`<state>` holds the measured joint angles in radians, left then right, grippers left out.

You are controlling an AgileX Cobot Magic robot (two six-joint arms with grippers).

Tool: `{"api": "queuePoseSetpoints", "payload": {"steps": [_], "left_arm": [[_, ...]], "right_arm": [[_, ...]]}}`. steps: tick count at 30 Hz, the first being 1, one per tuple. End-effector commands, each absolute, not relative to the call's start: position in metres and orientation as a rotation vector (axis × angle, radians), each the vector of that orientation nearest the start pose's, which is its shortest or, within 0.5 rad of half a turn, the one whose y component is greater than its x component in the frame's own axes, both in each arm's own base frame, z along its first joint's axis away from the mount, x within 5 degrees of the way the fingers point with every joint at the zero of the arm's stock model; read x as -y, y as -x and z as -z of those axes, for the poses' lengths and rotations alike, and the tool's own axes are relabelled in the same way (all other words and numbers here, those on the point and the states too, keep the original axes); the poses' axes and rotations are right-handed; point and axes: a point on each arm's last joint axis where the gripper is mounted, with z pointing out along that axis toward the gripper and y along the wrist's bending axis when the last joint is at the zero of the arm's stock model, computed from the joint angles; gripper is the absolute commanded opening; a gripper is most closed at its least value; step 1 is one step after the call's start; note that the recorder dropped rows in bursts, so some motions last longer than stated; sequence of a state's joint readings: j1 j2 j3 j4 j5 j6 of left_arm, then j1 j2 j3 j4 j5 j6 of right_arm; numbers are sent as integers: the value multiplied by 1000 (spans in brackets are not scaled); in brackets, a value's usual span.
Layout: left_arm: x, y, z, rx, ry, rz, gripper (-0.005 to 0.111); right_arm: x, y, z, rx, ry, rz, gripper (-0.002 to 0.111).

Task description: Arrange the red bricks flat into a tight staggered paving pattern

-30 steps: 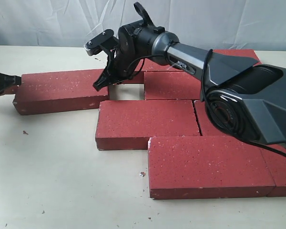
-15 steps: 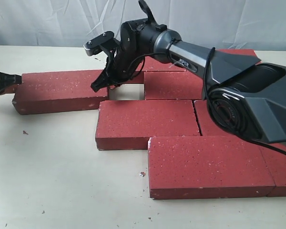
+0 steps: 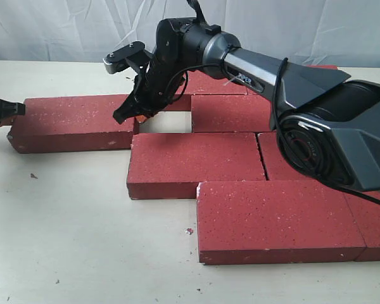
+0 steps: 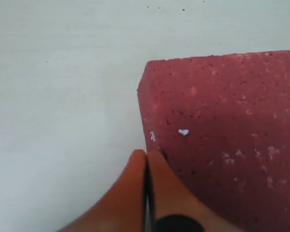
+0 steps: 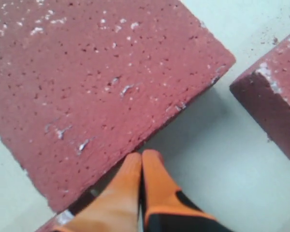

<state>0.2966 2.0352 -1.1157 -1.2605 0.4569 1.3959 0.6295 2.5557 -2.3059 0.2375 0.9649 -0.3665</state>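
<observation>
The red bricks (image 3: 193,161) are lying flat on your pale surface (image 3: 82,240). Most of them are sitting in staggered rows packed edge to edge toward the right edge, with the front brick (image 3: 275,218) nearest the near edge.

One loose brick (image 3: 73,121) is lying apart from the rest, toward the left edge in the second row from the back. A small gap (image 3: 168,121) of bare surface is showing between its right end and the neighbouring brick (image 3: 228,113) of that row. Its near-right corner is sitting just beside the far-left corner of the middle-row brick.

Your right end effector (image 3: 123,116) is reaching across from the right. Its orange fingertips (image 5: 135,162) are pressing together, holding nothing. They are sitting at the right end of the loose brick (image 5: 87,87), apparently touching its end face, above the gap. The neighbouring brick (image 5: 275,111) is showing across that gap.

Your left end effector (image 3: 12,109) is coming in low from the left edge. Its orange fingertips (image 4: 159,162) are likewise pinching shut on nothing, resting against the left end of the loose brick (image 4: 227,135) near a corner.
</observation>
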Motion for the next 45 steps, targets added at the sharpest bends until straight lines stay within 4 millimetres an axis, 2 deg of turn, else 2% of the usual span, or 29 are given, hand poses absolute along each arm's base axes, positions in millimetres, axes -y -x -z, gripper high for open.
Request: {"api": "queuePoseSetpoints", "payload": {"steps": [1, 6, 9, 11, 12, 14, 15, 18, 21, 34, 41, 45], "left_arm": [[-82, -385, -129, -2428, 8, 392, 0], [-79, -384, -130, -2423, 5, 434, 0], [-80, -384, -130, -2427, -3, 421, 0], [-80, -384, -130, -2425, 1, 417, 0], [-81, -384, -130, -2426, 2, 414, 0], [-81, -385, -130, -2426, 7, 403, 0], [-82, -385, -130, -2426, 9, 397, 0], [-82, -385, -129, -2426, 12, 388, 0], [-82, -385, -129, -2426, 12, 388, 0], [-83, -385, -130, -2423, 23, 389, 0], [-83, -385, -130, -2423, 22, 382, 0], [-86, -386, -129, -2422, 43, 343, 0]], "right_arm": [[-334, -432, -161, -2391, 1236, -308, -1], [-327, -437, -160, -2383, 1237, -201, -1], [-328, -434, -169, -2388, 1219, -256, -1], [-331, -430, -182, -2384, 1204, -316, -1], [-336, -421, -188, -2388, 1252, -434, -1], [-349, -401, -189, -2318, 1469, -607, -1], [-357, -392, -185, -2282, 1551, -625, -1], [-371, -387, -163, -2231, 1637, -495, -1], [-376, -389, -156, -2203, 1631, -444, -1], [-376, -399, -157, -2136, 1588, -340, -1], [-379, -393, -159, -2165, 1584, -417, -1], [-374, -392, -180, -2142, 1593, -341, -1]]}}
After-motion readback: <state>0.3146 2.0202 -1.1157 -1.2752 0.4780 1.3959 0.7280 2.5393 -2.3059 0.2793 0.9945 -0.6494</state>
